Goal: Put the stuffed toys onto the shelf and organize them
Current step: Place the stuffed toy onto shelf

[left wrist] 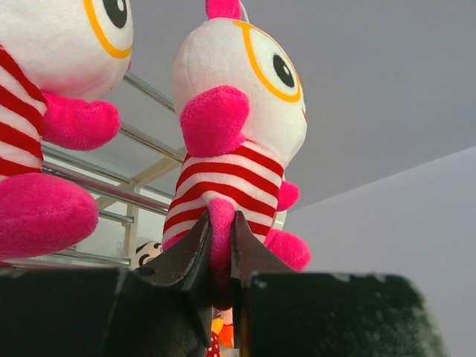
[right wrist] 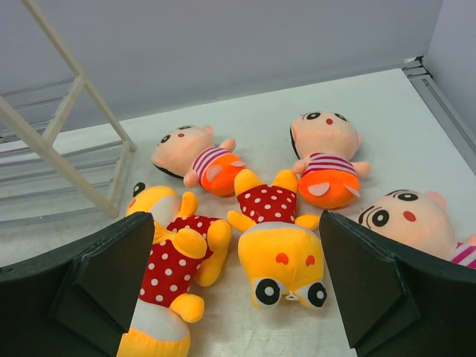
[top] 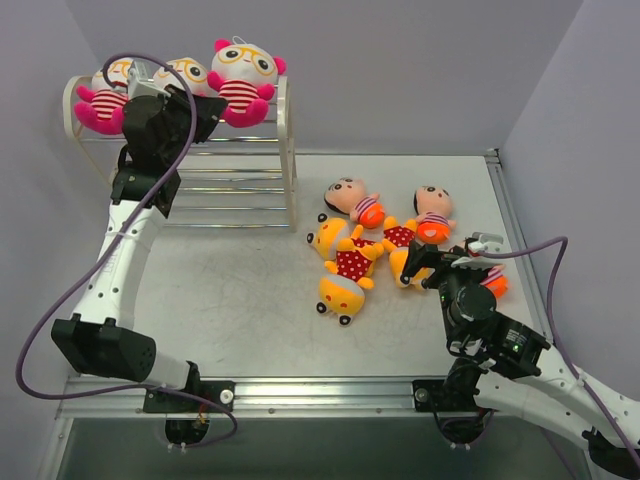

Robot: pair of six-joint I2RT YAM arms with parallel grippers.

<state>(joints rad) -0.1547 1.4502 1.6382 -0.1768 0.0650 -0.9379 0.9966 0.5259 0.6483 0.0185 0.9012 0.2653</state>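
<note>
While pinched at one leg, held pink toy (left wrist: 238, 141): upright on shelf (top: 288, 130) top tier, long axis vertical, head up.
Left gripper (left wrist: 221, 217): squeezed tight on that pink leg from below.
Shelf: far left corner of table (top: 230, 300); three pink toys (top: 245, 75) seated along top tier, heads up.
Right gripper (right wrist: 236, 217): spread wide, gripping nothing, well above yellow toy (right wrist: 281, 260).
Yellow toy: flat on table, long axis near-to-far, head toward near edge.
Peach toy (right wrist: 327, 160): flat just beyond it, head toward far edge, orange pants toward near edge.
</note>
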